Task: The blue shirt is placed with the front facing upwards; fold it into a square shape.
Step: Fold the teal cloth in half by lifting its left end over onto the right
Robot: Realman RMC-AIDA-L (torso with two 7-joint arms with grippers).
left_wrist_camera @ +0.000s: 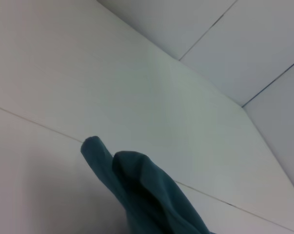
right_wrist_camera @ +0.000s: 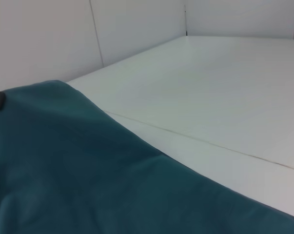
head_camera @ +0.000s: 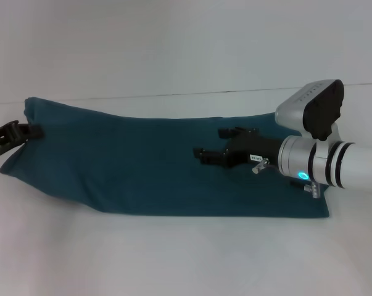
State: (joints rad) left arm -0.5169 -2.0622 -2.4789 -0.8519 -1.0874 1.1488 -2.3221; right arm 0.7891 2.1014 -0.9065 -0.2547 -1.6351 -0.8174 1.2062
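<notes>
You see the blue shirt [head_camera: 142, 163] lying on the white table [head_camera: 173, 259] as a long folded band that runs across the workspace from the robot's left to its right, showing plain teal cloth with no lettering visible. The right gripper [head_camera: 211, 145] reaches in from the right and sits over the right portion of the band; its two black fingers [head_camera: 205, 155] stand apart, released, with nothing between them. The left gripper [head_camera: 25, 131] is at the far left end of the shirt, its black tip touching the cloth at the upper left corner; its jaws are clenched on the fabric. In the left wrist view, a bunched fold of the shirt [left_wrist_camera: 142, 190] rises against the white table surface. In the right wrist view, the shirt [right_wrist_camera: 78, 175] fills the near area, with bare table beyond it.
</notes>
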